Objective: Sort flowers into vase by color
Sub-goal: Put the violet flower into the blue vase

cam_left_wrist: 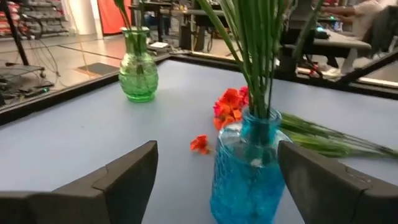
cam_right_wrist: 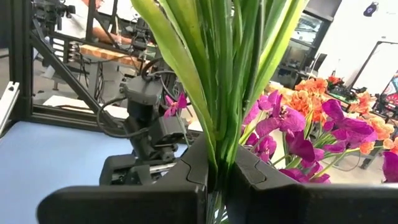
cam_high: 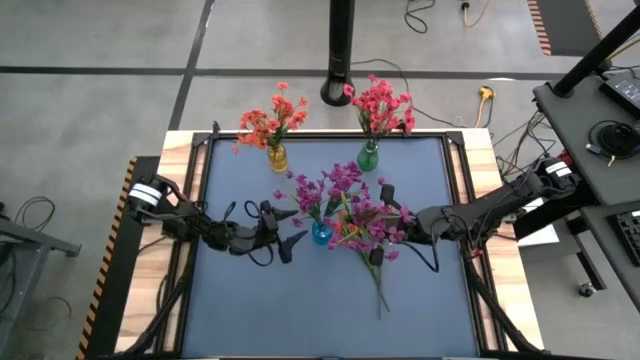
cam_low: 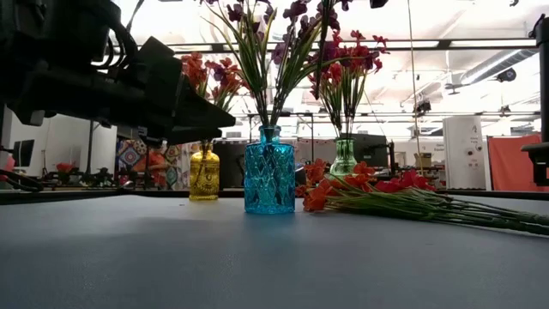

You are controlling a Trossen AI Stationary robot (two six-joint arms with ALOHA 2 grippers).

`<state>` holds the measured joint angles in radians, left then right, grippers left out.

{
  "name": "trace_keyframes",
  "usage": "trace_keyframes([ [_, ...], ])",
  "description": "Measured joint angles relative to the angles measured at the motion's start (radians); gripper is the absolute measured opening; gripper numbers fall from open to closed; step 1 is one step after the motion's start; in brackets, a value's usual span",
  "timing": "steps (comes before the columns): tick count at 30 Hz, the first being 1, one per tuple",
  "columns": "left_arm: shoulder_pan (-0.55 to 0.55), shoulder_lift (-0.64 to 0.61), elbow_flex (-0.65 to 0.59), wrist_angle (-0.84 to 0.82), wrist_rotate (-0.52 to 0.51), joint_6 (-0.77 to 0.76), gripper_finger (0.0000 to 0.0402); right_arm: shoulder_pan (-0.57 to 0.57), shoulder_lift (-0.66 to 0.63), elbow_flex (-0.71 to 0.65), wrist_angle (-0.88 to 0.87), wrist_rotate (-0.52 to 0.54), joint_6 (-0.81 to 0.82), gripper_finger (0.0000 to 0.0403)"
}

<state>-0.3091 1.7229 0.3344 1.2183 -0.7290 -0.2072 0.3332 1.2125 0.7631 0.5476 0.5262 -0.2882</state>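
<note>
The left gripper [cam_high: 289,228] hangs spread beside the blue vase [cam_high: 321,233] while the right gripper [cam_right_wrist: 216,168] pinches purple flower stems [cam_right_wrist: 227,93].

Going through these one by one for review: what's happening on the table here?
A two-armed robot is sorting artificial flowers into vases. The right gripper is shut on the stems of a purple sprig, held over the blue vase, which already holds purple flowers. The left gripper waits open beside that vase. The yellow vase holds orange flowers, the green vase red-pink ones. More loose flowers lie on the table.
</note>
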Motion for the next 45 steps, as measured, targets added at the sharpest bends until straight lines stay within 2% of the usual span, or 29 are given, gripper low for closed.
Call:
trace_keyframes([
  [4, 0.006, 0.0, 0.012, -0.045, -0.002, -0.003, 0.0355, 0.0, 0.0, 0.0, 0.0, 0.0, 0.0, 0.0018],
  [7, 0.006, 0.001, 0.025, -0.068, -0.093, -0.012, 0.0388, 0.0, 0.0, 0.0, -0.001, 0.0, 0.019, 0.0018],
  [9, 0.006, 0.001, 0.025, -0.049, -0.083, 0.003, 0.0397, 0.0, 0.0, 0.0, -0.019, 0.0, 0.043, 0.0018],
  [15, 0.068, 0.052, 0.023, -0.043, 0.113, -0.043, 0.0382, -0.007, 0.0, 0.0, -0.071, 0.0, 0.094, 0.0018],
  [18, 0.081, 0.114, 0.024, 0.067, 0.216, -0.035, 0.0369, -0.007, 0.0, 0.0, -0.073, 0.0, 0.09, 0.0018],
  [20, 0.081, 0.162, 0.023, 0.156, 0.247, -0.021, 0.0363, -0.007, 0.0, 0.0, -0.072, 0.0, 0.088, 0.0018],
  [25, 0.081, 0.301, 0.044, 0.323, 0.295, -0.023, 0.036, -0.007, 0.0, 0.0, -0.079, -0.001, 0.082, 0.0018],
  [28, 0.081, 0.372, 0.078, 0.349, 0.307, -0.018, 0.0359, -0.016, 0.0, 0.0, -0.088, -0.002, 0.083, 0.0018],
  [40, 0.117, 0.387, 0.116, 0.353, 0.299, 0.052, 0.0359, -0.044, 0.0, -0.004, -0.142, -0.002, 0.122, 0.0018],
  [45, 0.142, 0.421, 0.152, 0.353, 0.365, 0.042, 0.0359, -0.046, 0.0, -0.006, -0.145, -0.002, 0.125, 0.0018],
])
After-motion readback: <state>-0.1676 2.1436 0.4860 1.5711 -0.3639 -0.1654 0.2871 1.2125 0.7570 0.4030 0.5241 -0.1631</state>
